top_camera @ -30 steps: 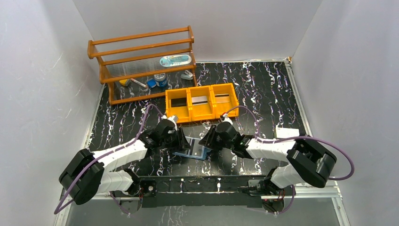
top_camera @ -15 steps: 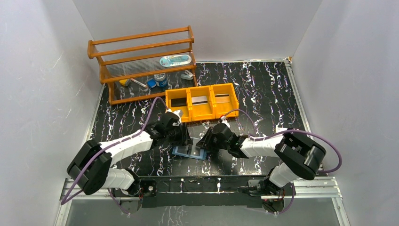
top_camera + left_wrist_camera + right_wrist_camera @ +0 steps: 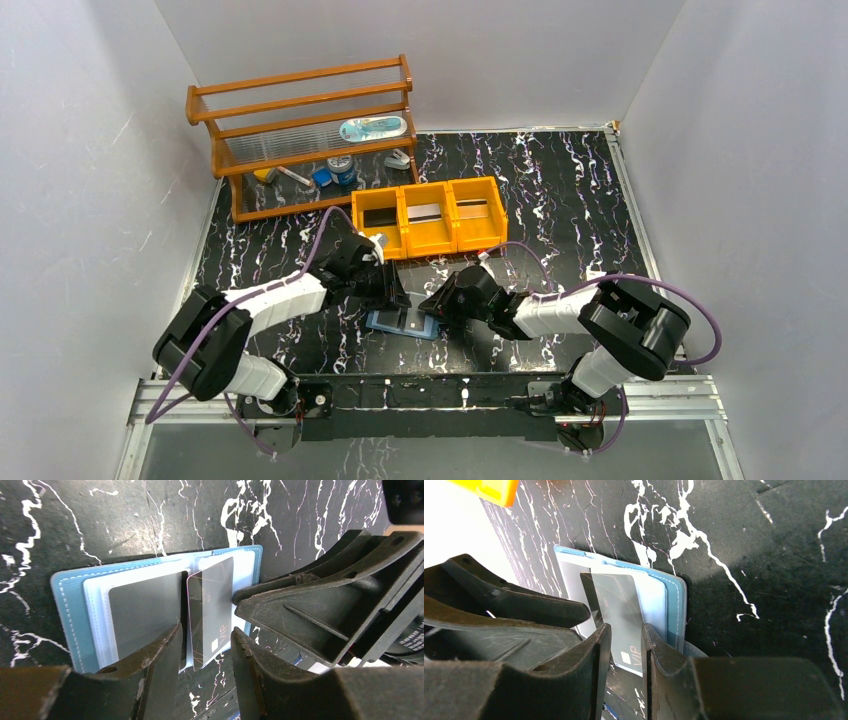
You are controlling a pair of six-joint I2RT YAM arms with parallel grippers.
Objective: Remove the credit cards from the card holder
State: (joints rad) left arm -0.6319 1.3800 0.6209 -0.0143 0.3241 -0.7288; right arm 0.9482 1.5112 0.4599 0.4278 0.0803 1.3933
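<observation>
The light blue card holder (image 3: pixel 403 323) lies open and flat on the black marbled table between the two grippers. Its left pocket holds a grey credit card (image 3: pixel 142 607). A dark grey card marked VIP (image 3: pixel 212 610) sticks partway out of the right pocket. My left gripper (image 3: pixel 205 655) is open and straddles the holder's spine, one finger (image 3: pixel 155 655) over the left pocket. My right gripper (image 3: pixel 626 645) is open with the VIP card (image 3: pixel 619 605) showing in the gap between its fingers. In the left wrist view a finger (image 3: pixel 300 615) of the right gripper touches that card's edge.
An orange three-bin tray (image 3: pixel 430 240) stands just behind the holder, with a flat card in each bin. A wooden rack (image 3: pixel 300 110) with small items stands at the back left. White walls close in both sides.
The right gripper has come left onto the holder and its jaws have narrowed around the VIP card. The left gripper has shifted slightly away from the near edge. The holder now lies flat.
</observation>
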